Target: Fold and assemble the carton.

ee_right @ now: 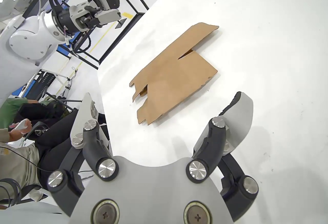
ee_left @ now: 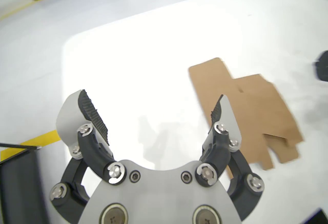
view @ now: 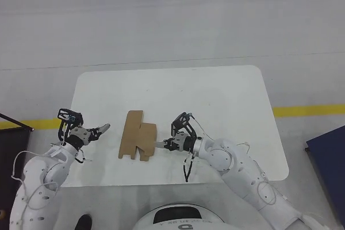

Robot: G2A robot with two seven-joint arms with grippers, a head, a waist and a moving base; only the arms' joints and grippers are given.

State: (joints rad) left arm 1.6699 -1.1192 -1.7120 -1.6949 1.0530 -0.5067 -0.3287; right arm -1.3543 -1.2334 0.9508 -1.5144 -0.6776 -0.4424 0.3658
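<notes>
A flat, unfolded brown carton (view: 137, 135) lies on the white table (view: 218, 98), a little left of its middle and near the front edge. In the left wrist view the carton (ee_left: 246, 109) lies flat past one fingertip; in the right wrist view the carton (ee_right: 174, 73) lies just beyond the fingers. My left gripper (view: 103, 127) hovers open over the table's left part, a short way from the carton, holding nothing. My right gripper (view: 163, 144) is open too, right by the carton's right edge. The left gripper (ee_right: 102, 16) also shows far off in the right wrist view.
The table's front edge runs close behind both grippers. A dark rack (view: 0, 144) stands off the table's left side and a blue panel (view: 336, 155) off its right. Yellow floor tape (view: 316, 109) runs under the table.
</notes>
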